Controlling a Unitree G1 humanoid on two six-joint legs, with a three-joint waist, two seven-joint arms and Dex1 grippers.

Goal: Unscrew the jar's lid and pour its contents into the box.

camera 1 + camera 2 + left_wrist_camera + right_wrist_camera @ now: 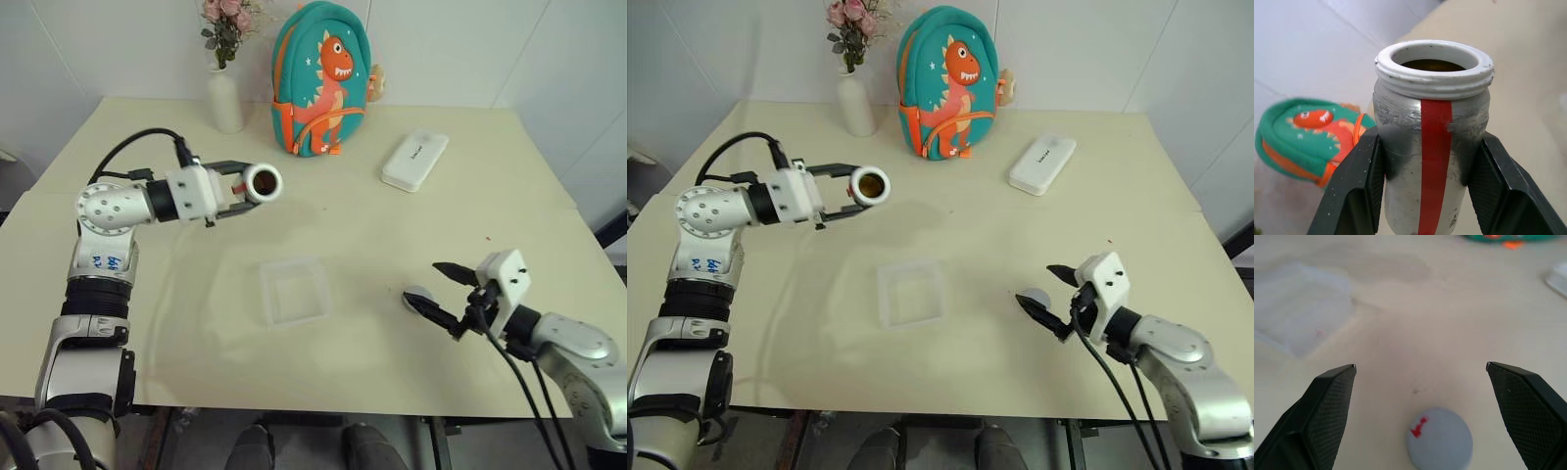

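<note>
My left gripper (243, 187) is shut on the jar (262, 183), which it holds roughly upright above the table with its mouth pointing up. The jar (1432, 147) has a red stripe and an open white threaded rim. Something dark brown, the contents (1432, 64), shows inside the mouth. The clear frosted box (294, 291) sits on the table below and to the right of the jar. The grey lid (1440, 443), with a red mark on top, lies flat on the table. My right gripper (1420, 369) hovers open above it, one finger on either side, not touching it.
At the back of the table stand a white vase with pink flowers (225, 98) and a teal dinosaur backpack (321, 83). A white oblong case (415, 160) lies at the back right. The table's front edge (323, 409) runs near the right arm.
</note>
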